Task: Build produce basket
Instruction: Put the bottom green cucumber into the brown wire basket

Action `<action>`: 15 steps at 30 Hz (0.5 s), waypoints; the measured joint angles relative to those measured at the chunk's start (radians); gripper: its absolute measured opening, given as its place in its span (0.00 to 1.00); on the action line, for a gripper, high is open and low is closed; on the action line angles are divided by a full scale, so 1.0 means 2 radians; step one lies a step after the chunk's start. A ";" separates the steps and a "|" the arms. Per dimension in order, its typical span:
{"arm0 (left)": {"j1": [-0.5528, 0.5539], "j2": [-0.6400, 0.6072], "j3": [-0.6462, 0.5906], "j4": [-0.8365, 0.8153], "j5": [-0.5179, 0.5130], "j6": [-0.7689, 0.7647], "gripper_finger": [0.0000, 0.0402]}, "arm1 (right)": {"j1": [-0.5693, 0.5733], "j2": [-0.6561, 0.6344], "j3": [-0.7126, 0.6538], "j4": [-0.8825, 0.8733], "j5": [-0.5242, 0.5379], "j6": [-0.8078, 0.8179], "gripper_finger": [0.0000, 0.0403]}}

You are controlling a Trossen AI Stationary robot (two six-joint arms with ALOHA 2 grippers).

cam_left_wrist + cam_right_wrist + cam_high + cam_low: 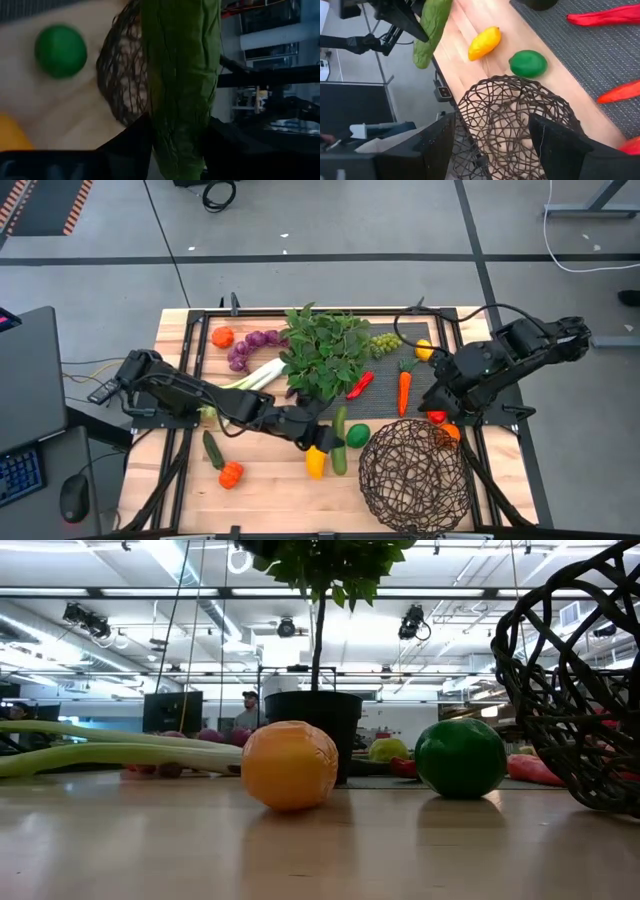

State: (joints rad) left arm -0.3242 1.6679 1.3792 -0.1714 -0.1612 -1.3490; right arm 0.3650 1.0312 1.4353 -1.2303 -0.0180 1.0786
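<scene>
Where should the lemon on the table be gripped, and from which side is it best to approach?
Grip the lemon across its thick middle, coming straight down from above. It lies flat on the table, longer than wide, with tapered ends that could slip; its long sides are free, the lime lying apart.

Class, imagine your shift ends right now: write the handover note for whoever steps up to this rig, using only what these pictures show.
Left gripper: shut on a cucumber, held off the table near the basket.
Right gripper: open, empty, just above the basket's rim.
Produce: lemon and lime lie on the wood left of the basket; a second cucumber and an orange tomato farther left; grapes, leek, carrot and chili around the potted plant.
Done: nothing visible inside the basket.
Left: drop in the held cucumber, then collect everything else.
</scene>
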 joint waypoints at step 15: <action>0.050 0.015 0.062 0.134 0.046 0.070 0.36 | 0.007 0.066 0.000 0.285 0.099 0.057 0.63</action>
State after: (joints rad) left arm -0.2244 1.6970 1.5028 0.0969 -0.0690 -1.2099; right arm 0.3794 1.1629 1.4353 -0.6598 0.1800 1.1933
